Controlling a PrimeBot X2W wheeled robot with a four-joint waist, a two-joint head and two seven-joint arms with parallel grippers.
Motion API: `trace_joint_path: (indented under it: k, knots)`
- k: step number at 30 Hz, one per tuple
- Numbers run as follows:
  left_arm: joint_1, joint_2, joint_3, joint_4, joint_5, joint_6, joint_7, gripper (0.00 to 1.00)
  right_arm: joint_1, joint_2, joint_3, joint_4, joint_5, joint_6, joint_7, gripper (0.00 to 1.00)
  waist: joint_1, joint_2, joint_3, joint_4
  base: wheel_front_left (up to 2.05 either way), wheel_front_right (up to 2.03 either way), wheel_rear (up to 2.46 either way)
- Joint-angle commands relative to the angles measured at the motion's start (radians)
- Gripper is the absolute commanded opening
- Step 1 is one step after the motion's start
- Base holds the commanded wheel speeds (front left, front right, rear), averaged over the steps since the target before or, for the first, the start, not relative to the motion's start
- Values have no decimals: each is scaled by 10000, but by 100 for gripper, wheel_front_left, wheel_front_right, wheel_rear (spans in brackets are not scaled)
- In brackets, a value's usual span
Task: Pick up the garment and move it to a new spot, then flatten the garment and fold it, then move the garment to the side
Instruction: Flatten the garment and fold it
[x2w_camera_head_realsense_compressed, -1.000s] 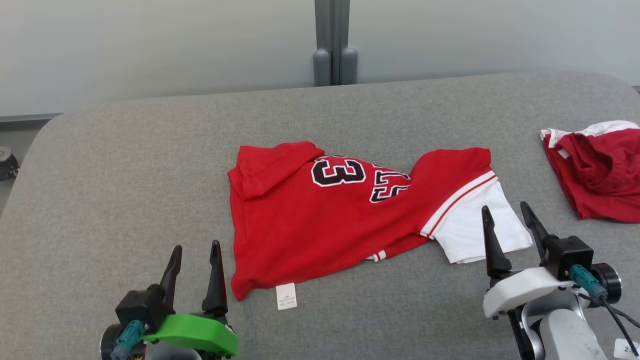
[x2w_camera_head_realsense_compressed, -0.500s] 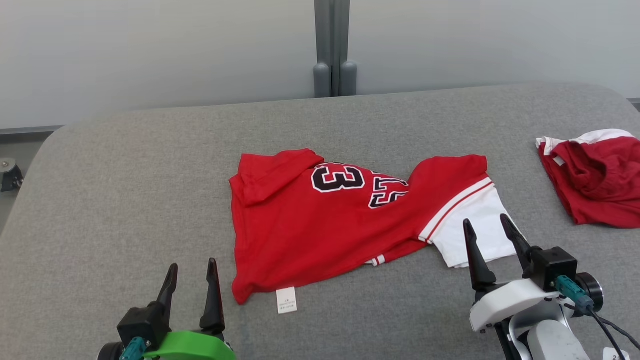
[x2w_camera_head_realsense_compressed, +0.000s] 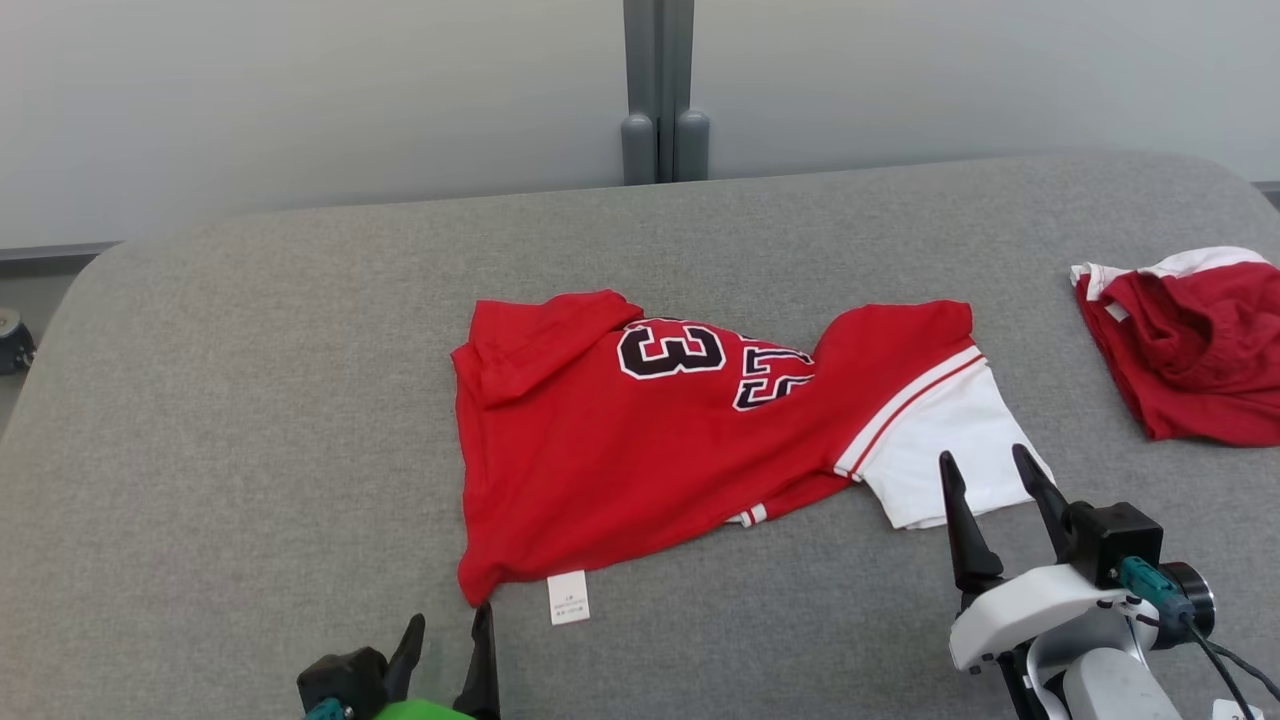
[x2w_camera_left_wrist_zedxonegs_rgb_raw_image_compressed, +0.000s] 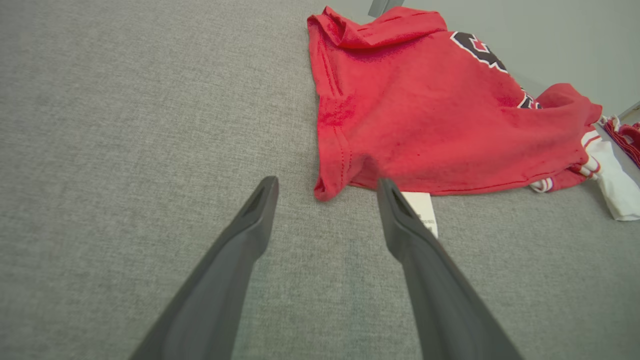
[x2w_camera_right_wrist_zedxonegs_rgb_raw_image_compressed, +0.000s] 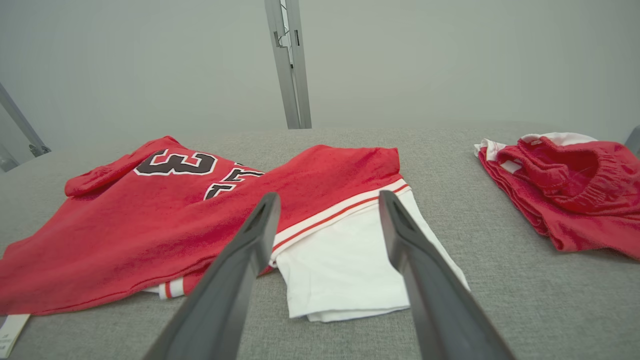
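Observation:
The garment (x2w_camera_head_realsense_compressed: 640, 440) is a red shirt with black-and-white numbers and a white sleeve, lying crumpled in the middle of the grey padded table (x2w_camera_head_realsense_compressed: 250, 400). A white label (x2w_camera_head_realsense_compressed: 568, 597) sticks out at its near edge. My left gripper (x2w_camera_head_realsense_compressed: 450, 628) stands open low at the front, its tips just short of the shirt's near left corner (x2w_camera_left_wrist_zedxonegs_rgb_raw_image_compressed: 325, 187). My right gripper (x2w_camera_head_realsense_compressed: 984, 470) is open too, fingers pointing at the white sleeve (x2w_camera_right_wrist_zedxonegs_rgb_raw_image_compressed: 345, 260) and hovering just before its near edge. Neither holds anything.
A second red and white garment (x2w_camera_head_realsense_compressed: 1190, 345) lies bunched at the table's right edge. A grey post (x2w_camera_head_realsense_compressed: 658, 90) stands against the pale wall behind the table. Bare grey surface stretches to the left and far side of the shirt.
My left gripper has dropped lower in the head view and shifted right toward the shirt's near left corner. The right gripper has drawn back slightly. The head camera has shifted a little.

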Motion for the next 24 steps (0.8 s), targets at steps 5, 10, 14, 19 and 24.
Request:
trace_joint_path:
  k: [5,10,14,19,24]
  knots:
    - [-754,30,-252,877,-1213,11,-14,100,-255,-27,-123,256,-52,-16,-36,100,0,0,329,-401,0,0,0]
    - [-1184,31,-370,1614,-1878,71,-155,100,-357,-26,-308,376,-140,-16,-36,100,0,0,544,-764,0,0,0]
    - [-1510,31,-449,2180,-2230,31,-333,100,-425,-26,-809,725,-341,-16,-35,100,0,0,691,-1023,0,0,0]
    - [-1770,29,-564,2441,-2378,-94,-486,43,-679,-20,-1572,1477,-771,-16,-26,100,0,0,799,-1086,0,0,0]
    - [-1959,30,-595,2386,-2362,-218,-582,0,-1201,-24,-2200,2437,-1254,-16,242,100,0,0,893,-995,0,0,0]
